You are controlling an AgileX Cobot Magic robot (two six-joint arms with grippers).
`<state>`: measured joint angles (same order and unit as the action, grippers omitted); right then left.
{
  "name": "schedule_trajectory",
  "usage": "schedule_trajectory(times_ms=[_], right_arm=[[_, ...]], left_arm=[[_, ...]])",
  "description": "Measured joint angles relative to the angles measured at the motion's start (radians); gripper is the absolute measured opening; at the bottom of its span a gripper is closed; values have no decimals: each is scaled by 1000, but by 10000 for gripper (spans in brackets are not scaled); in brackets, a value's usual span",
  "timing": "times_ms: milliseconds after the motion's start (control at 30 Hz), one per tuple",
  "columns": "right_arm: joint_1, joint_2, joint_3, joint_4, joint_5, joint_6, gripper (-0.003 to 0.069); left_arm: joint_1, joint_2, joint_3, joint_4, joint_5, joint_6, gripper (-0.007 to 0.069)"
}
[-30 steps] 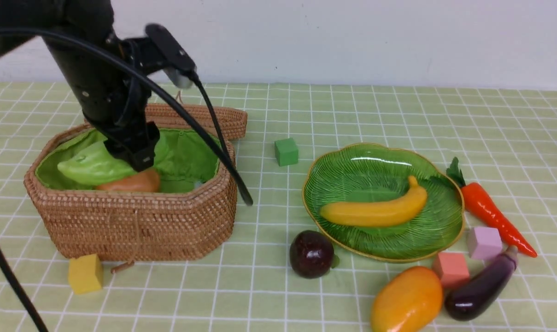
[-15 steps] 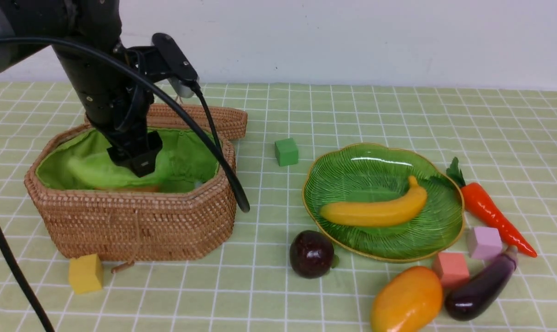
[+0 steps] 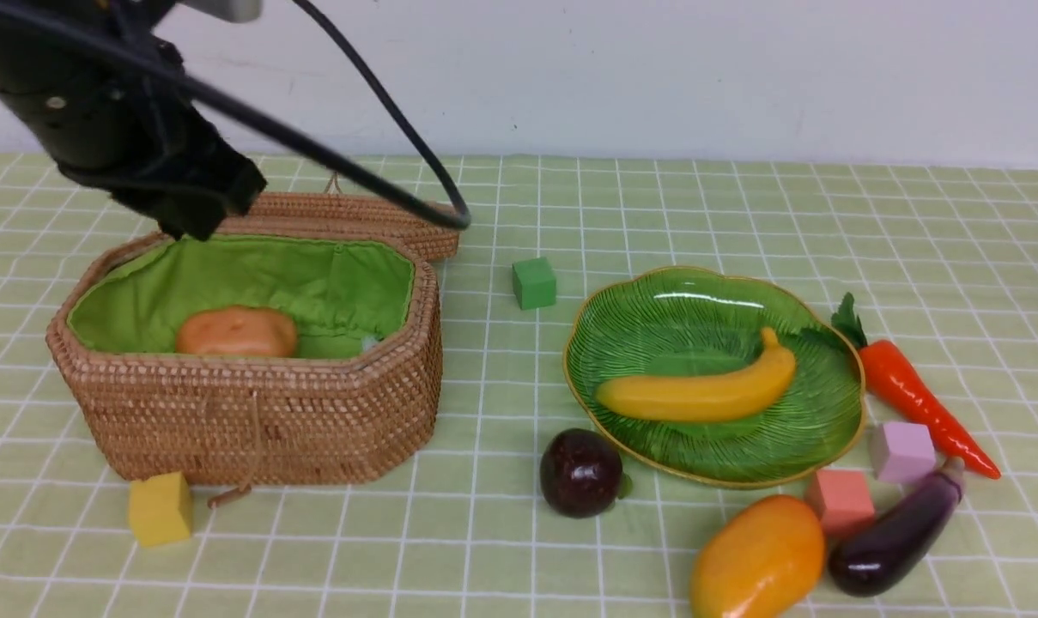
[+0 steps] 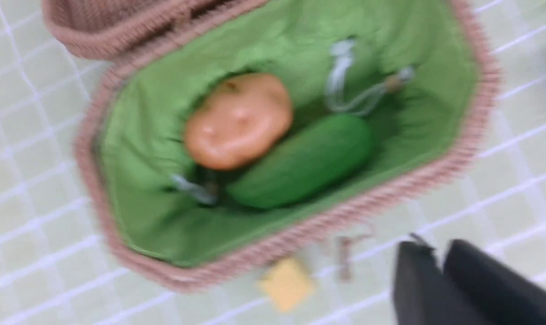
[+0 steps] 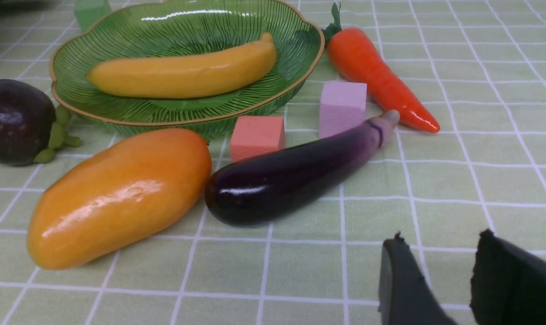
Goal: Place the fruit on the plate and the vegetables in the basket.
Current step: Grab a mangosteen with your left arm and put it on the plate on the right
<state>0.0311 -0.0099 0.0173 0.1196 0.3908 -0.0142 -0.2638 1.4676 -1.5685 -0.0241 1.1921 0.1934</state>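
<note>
The wicker basket (image 3: pixel 252 412) stands open at the left. Inside lie the tan-orange potato (image 3: pixel 237 332) and the green gourd (image 4: pixel 300 162). My left gripper (image 3: pixel 194 215) hangs above the basket's far left rim, shut and empty. The green plate (image 3: pixel 682 309) holds the banana (image 3: pixel 699 390). On the cloth around it lie the round dark fruit (image 3: pixel 580 472), the mango (image 3: pixel 757 558), the eggplant (image 3: pixel 896 532) and the carrot (image 3: pixel 913 395). My right gripper (image 5: pixel 440 239) shows only in its wrist view, open over bare cloth near the eggplant (image 5: pixel 295 171).
The basket's lid (image 3: pixel 355 219) leans behind it. Small cubes lie about: green (image 3: pixel 533 282) beyond the plate, yellow (image 3: pixel 160 508) at the basket's front, red (image 3: pixel 840 499) and lilac (image 3: pixel 902 451) between plate and eggplant. A black cable (image 3: pixel 373 86) arcs over the basket.
My left gripper let the green gourd drop into the basket, rose up and leftward out of it, and closed.
</note>
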Motion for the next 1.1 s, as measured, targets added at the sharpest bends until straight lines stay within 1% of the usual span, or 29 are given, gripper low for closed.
schedule_trajectory(times_ms=[33,100,167,200,233,267,400,467,533,633,733,933,1033,1100], right_arm=[[0,0,0,0,0,0,240],[0,0,0,0,0,0,240],[0,0,0,0,0,0,240],[0,0,0,0,0,0,240],[0,0,0,0,0,0,240],[0,0,0,0,0,0,240],[0,0,0,1,0,0,240],[0,0,0,1,0,0,240],[0,0,0,1,0,0,240],[0,0,0,-8,-4,-4,240],[0,0,7,8,-58,14,240],[0,0,9,246,-299,136,240],[0,0,9,324,-391,154,240],[0,0,-6,352,-391,158,230]], left_arm=[[0,-36,46,-42,-22,-2,-13],[-13,-119,175,-138,-95,9,-13],[-33,-183,273,-197,-171,33,-13],[-56,-233,379,-237,-242,60,-13],[-67,-265,423,-263,-294,75,-13],[-89,-306,510,-300,-374,97,-13],[-156,-444,738,-395,-596,207,-13],[-178,-476,781,-421,-652,240,-13],[-202,-522,849,-474,-735,289,-13],[-209,-541,862,-517,-778,321,-13],[-209,-545,862,-541,-794,332,-13],[-209,-547,862,-559,-780,341,-13],[-209,-547,862,-561,-759,369,-13],[-209,-547,862,-572,-743,397,-13]])
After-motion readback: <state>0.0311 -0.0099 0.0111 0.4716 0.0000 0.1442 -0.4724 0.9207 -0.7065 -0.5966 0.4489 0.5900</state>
